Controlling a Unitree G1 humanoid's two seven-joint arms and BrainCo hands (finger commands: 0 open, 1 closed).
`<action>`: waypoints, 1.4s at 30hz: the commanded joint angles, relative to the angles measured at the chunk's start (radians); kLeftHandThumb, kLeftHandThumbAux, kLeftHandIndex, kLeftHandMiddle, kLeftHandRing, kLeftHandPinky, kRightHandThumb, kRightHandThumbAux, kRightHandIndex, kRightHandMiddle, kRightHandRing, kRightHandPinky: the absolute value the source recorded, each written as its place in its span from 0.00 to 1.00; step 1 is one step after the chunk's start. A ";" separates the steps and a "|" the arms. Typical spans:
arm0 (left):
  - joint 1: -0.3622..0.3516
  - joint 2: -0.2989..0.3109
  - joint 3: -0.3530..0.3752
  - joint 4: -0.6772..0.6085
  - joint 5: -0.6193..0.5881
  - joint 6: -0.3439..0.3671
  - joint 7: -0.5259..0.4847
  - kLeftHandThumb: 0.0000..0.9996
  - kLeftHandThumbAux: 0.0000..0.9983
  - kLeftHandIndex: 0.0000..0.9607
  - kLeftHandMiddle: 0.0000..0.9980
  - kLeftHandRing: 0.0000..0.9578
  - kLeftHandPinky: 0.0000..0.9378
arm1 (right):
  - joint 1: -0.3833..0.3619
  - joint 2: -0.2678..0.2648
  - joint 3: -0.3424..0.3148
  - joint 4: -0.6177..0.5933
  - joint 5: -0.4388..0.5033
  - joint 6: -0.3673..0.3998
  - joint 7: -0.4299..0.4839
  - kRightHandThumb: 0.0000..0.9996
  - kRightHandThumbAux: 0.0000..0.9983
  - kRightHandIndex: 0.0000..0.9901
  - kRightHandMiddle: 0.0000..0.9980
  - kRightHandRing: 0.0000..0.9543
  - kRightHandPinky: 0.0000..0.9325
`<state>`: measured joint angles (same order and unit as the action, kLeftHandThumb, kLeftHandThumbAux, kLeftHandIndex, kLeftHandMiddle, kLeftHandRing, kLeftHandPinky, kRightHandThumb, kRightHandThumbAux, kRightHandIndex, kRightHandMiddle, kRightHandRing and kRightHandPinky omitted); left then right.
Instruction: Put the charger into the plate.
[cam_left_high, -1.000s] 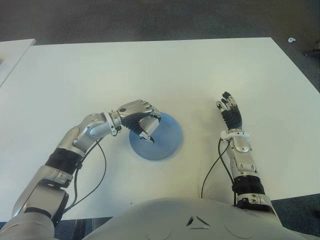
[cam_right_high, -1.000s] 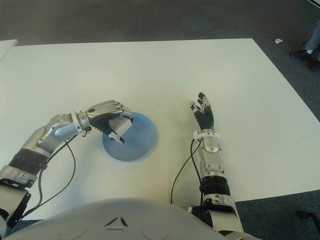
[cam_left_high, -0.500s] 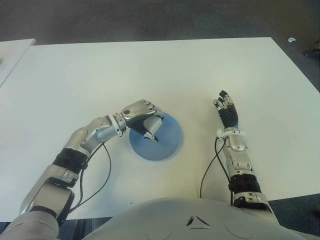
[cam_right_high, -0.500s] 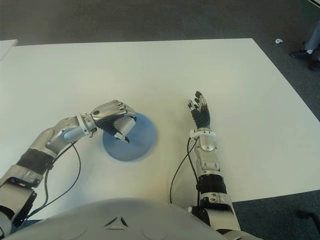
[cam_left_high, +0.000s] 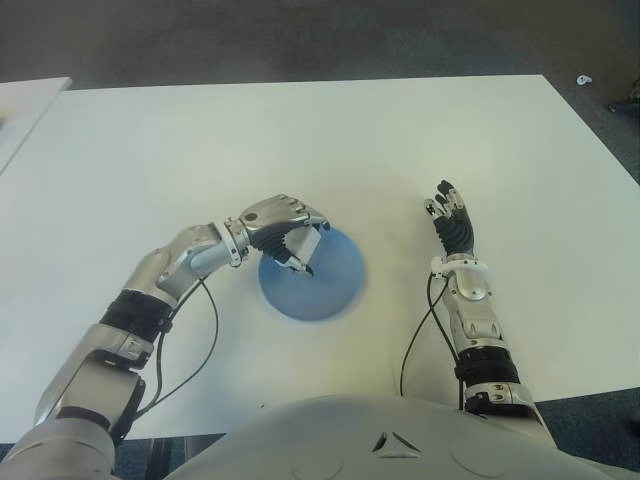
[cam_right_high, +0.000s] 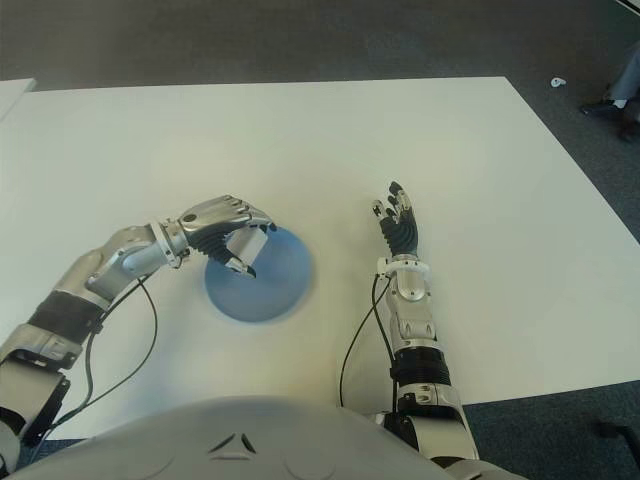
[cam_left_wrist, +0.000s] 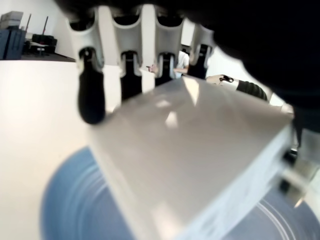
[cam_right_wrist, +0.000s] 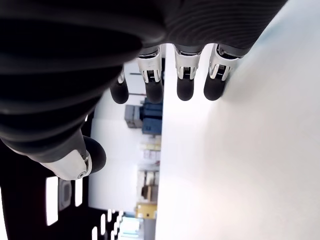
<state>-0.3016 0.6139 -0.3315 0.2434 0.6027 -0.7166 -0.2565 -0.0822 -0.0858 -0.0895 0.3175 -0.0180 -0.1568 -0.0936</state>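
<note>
Left hand (cam_left_high: 283, 228) gripped the white block-shaped charger (cam_left_wrist: 200, 155) over the round blue plate's (cam_left_high: 335, 285) left edge; right hand (cam_left_high: 452, 215) (fingers extended, empty) showed right of the plate.

left hand (cam_left_high: 285, 232) curled around white charger (cam_left_high: 303, 245) over left part of blue plate (cam_left_high: 318, 280), right hand (cam_left_high: 453, 222) open, well right of plate, above white table (cam_left_high: 330, 140)

Charger (cam_left_wrist: 200, 150) mostly hidden under left hand (cam_left_high: 280, 225) in eye views; only a pale corner shows. Left wrist view: its lower end cut off by frame bottom, plate (cam_left_wrist: 70, 210) blurred, partly covered.
</note>
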 joint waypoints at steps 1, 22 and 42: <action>0.013 0.021 0.010 -0.042 -0.072 0.057 -0.092 0.19 0.27 0.01 0.01 0.01 0.02 | 0.001 0.012 0.007 0.015 -0.010 0.025 -0.006 0.02 0.58 0.00 0.04 0.03 0.04; 0.029 0.036 0.082 -0.090 -0.269 0.195 -0.206 0.16 0.27 0.00 0.00 0.00 0.00 | 0.002 0.015 0.022 0.014 -0.018 0.011 -0.002 0.03 0.59 0.00 0.02 0.02 0.04; 0.042 -0.043 0.273 -0.362 -0.469 0.742 -0.222 0.04 0.56 0.06 0.06 0.03 0.03 | 0.004 0.022 0.020 0.008 -0.005 0.022 0.007 0.04 0.56 0.00 0.02 0.02 0.04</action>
<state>-0.2735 0.6059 -0.0906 -0.0961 0.1708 -0.0595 -0.4921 -0.0833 -0.0734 -0.0688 0.3150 -0.0278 -0.1568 -0.0918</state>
